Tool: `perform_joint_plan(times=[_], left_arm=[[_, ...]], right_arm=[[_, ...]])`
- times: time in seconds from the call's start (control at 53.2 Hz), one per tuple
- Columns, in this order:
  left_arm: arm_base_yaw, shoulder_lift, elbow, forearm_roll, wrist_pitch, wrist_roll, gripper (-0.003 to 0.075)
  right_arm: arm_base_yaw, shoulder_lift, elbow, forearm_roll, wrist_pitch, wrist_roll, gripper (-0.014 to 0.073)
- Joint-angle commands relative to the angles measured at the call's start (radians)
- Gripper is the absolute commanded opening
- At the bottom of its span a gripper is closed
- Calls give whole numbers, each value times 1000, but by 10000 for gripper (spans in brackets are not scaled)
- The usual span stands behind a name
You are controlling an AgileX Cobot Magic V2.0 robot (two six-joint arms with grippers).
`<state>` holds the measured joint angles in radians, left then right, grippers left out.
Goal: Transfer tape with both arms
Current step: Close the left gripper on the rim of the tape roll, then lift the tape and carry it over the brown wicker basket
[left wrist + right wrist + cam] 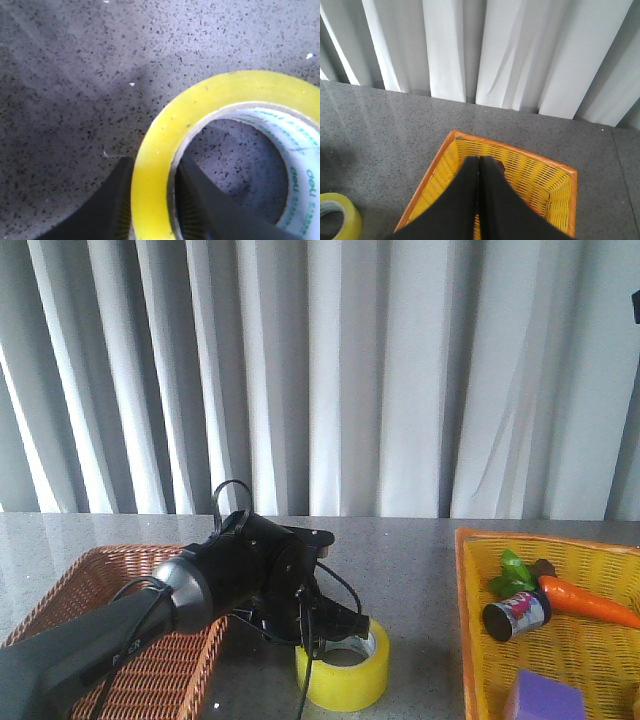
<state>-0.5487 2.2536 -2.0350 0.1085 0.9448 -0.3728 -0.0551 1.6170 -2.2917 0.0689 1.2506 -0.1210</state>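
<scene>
The tape, a yellow roll with a white core, lies flat on the grey table between the two baskets. My left arm reaches down to it from the left. The left gripper straddles the roll's near wall. In the left wrist view, the gripper has one finger outside the tape and the other finger inside the core, both pressed against the wall. My right gripper is shut and empty, high above the yellow basket. It is out of the front view. The tape also shows in the right wrist view.
A brown wicker basket stands at the left under my left arm. The yellow basket at the right holds a carrot, a small can and a purple block. White curtains hang behind the table.
</scene>
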Motion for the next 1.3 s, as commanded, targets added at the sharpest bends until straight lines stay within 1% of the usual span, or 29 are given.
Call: perform_joint_plan(times=[0.0, 0.169, 0.263, 0.376, 0.527, 0.658, 0.752, 0.865, 0.997, 1.091, 1.204, 1.279], left_arm=[[0, -71, -51, 11, -32, -10, 34], [-1, -83, -148, 11, 4, -4, 36], [-1, -105, -228, 20, 32, 30, 37], [-1, -143, -316, 94, 70, 52, 38], [11, -205, -404, 218, 138, 28, 38], [53, -265, -414, 315, 201, -6, 41], [107, -290, -412, 335, 259, -16, 41], [197, -325, -373, 306, 280, -19, 41], [295, -376, -251, 256, 252, -19, 41], [364, -398, -138, 192, 221, -15, 41], [405, -399, -14, 113, 173, 31, 42], [411, -398, 69, 97, 123, 57, 42]], right_arm=[[-3, -35, -23, -1, -66, -11, -8], [-3, -35, -23, -1, -65, -11, -8], [-3, -35, -23, -1, -65, -11, -8], [-3, -35, -23, -1, -65, -11, -8], [-3, -35, -23, -2, -65, -11, -8], [-3, -35, -23, -1, -65, -11, -8], [-3, -35, -23, -1, -65, -11, -8], [-3, -35, -23, -2, -65, -11, -8], [-3, -35, -23, -2, -66, -11, -8], [-3, -35, -23, -2, -65, -11, -8], [-3, -35, -23, -2, -66, -11, -8], [-3, -35, -23, -2, -65, -11, -8]])
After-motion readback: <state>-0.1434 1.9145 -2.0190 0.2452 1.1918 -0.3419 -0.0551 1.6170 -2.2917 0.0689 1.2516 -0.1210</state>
